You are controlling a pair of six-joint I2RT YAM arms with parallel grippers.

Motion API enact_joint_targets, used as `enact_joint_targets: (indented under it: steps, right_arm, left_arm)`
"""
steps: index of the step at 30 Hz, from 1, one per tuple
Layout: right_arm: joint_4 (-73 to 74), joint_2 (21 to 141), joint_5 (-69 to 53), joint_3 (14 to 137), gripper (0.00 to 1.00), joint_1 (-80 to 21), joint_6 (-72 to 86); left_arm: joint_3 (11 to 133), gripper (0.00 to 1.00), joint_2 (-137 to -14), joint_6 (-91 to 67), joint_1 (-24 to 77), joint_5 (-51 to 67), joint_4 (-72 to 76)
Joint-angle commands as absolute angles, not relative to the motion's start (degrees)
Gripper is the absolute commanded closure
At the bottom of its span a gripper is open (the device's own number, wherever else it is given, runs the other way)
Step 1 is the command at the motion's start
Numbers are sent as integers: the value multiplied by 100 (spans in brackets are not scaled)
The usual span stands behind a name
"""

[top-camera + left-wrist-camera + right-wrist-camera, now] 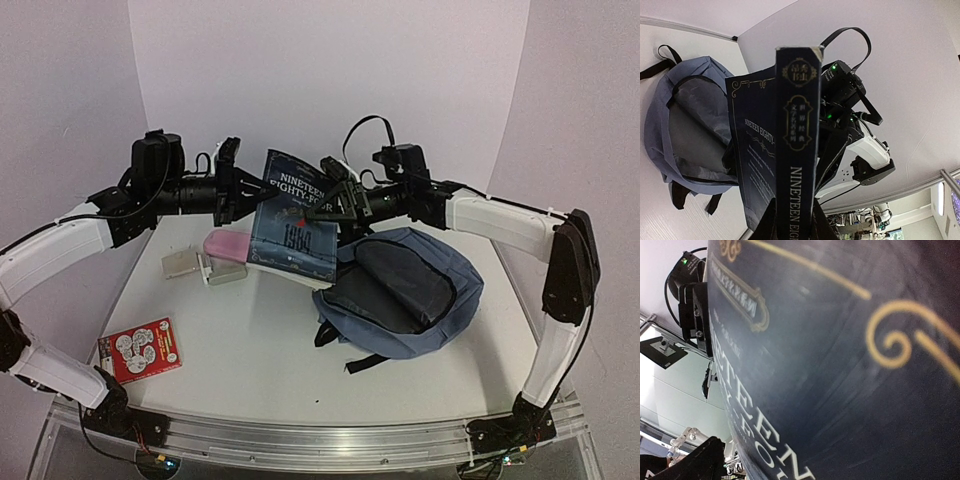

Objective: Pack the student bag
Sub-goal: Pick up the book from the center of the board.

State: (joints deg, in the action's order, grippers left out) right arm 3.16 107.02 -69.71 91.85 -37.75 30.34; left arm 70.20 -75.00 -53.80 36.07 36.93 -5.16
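Student bag: lying unzipped on desk, near right edge.
Left tool: clamping book by spine, just left of bag.
Right tool: standing spread wide beside cover.
Left wrist view: showing bag's gaping mouth.

The book is up off the tabletop, toward the back at the middle. Its spine sits between the fingers of the left gripper, and the right gripper is just beside its right edge. The student bag lies on the tabletop, below and to the right of the book. A pencil case lies left of the book's lower edge, with two small boxes just in front of it. A card packet lies near the front left corner.
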Motion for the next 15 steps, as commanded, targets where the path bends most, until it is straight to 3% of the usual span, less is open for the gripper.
enact_joint_targets:
  steps: [1, 15]
  right_arm:
    - [-427, 10263, -7494, 9245, 2, -3804, 3799]
    - [-1386, 9934, -6789, 9161, 2, -3415, 5183]
  left_arm:
    - [7553, 100, -7311, -5194, 3631, 3642, 335]
    - [7331, 100, -7070, -5018, 3621, 2720, 754]
